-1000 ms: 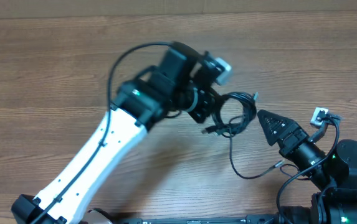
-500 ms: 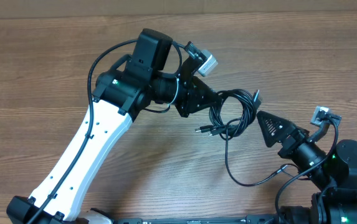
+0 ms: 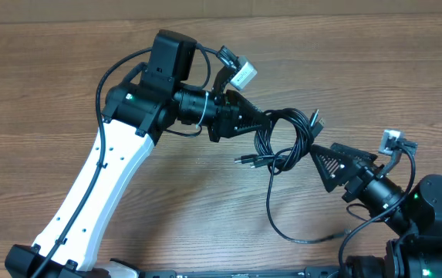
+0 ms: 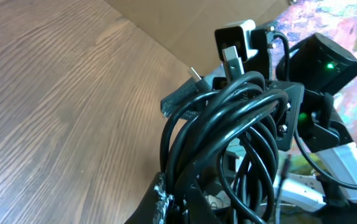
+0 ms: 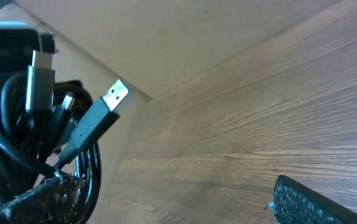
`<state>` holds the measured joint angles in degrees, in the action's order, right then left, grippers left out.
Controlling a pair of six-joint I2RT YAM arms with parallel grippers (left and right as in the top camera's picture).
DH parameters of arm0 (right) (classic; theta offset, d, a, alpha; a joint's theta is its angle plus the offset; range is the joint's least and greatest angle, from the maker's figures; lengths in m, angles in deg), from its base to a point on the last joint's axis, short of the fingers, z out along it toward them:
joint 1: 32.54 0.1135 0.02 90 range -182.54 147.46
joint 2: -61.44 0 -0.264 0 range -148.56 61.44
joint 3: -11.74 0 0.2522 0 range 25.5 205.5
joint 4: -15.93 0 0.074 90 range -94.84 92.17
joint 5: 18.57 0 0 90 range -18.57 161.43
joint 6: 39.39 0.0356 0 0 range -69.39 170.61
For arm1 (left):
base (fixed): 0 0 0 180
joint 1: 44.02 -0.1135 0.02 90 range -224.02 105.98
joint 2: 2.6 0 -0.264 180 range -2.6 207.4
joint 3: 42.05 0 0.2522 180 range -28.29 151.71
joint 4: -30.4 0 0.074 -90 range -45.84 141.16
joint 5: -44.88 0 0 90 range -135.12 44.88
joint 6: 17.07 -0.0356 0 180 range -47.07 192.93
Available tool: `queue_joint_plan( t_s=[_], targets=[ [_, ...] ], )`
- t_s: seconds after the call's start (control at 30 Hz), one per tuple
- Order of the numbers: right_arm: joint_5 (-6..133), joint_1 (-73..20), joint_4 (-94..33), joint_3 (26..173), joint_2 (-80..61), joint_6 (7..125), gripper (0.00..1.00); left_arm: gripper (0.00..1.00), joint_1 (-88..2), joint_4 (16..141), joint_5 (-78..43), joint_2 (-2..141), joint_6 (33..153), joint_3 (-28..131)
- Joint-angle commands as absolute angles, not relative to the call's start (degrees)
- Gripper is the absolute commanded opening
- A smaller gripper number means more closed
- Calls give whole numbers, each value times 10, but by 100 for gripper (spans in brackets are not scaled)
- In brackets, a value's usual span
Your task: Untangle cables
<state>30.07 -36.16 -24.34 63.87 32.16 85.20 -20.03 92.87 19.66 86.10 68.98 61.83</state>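
Well, from where I stood, the left gripper [image 3: 259, 123] was clamped shut on the cables [image 3: 288, 137], pinching the black bundle at its left side, over the far half of the wooden table [image 3: 66, 93]. The cords hung from that grip in a knot of overlapping loops. A couple of small plug tips [image 3: 245, 161] poked out to the left below the gripper, and another stuck up at the bundle's far right corner. One loose strand [image 3: 282, 228] dropped out of the knot and ran in a long curve across the table towards the near edge, ending near the base of the right arm.

Seen from the left wrist, the loops [image 4: 228, 130] filled the middle of the view, thick and crossing one another, rising straight out of the closed jaws at the bottom.

The right gripper [image 3: 325, 161] sat just to the right of the bundle with its jaws spread wide and nothing between them. From its own wrist camera one textured finger [image 5: 41, 198] lay right under the cords at the left edge, and the other stood far across at the lower right. A silver-tipped USB plug [image 5: 106, 102] jutted out of the tangle towards that camera. Whether the near finger actually touched the cords, I couldn't tell.
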Motion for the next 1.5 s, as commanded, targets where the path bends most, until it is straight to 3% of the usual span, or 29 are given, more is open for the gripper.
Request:
queue_joint_plan(
  t_s=[0.0,0.63,1.47],
  targets=[
    [260,-360,-241,649,322,824,100,4,-200,927,229,849,678,622],
    [260,-360,-223,649,322,818,100,4,-166,925,199,851,682,622],
    [517,-360,-234,649,322,820,100,4,-128,939,199,851,682,622]
  ],
)
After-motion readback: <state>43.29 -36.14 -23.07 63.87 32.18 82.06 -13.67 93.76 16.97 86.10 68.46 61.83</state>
